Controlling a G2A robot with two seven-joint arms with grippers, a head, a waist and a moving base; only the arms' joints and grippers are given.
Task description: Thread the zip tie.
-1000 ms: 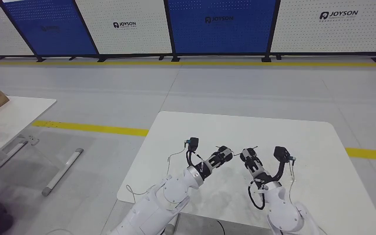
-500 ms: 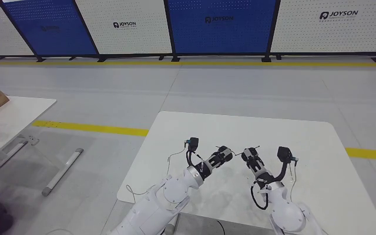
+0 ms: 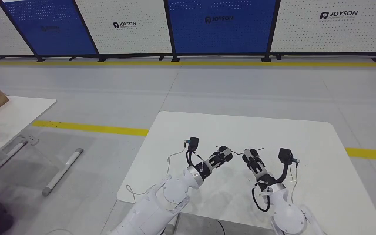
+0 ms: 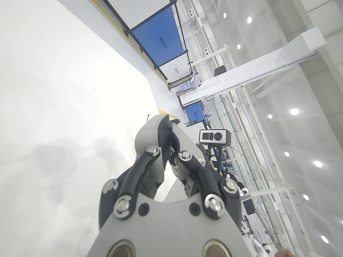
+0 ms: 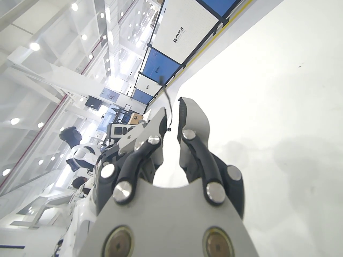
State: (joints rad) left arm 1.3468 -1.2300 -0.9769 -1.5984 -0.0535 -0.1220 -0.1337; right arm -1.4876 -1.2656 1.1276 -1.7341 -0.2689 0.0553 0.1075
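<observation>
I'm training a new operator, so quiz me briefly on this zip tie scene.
1. True or false: the thin black plastic zip tie lies flat on the white rectangular table.
2. The left gripper and right gripper both hang over: A the table, B a shelf, C a sink.
3. Fill in: the two grippers face ___ each other.
Key: 1 false, it juts from the right gripper; 2 A; 3 toward.
</observation>
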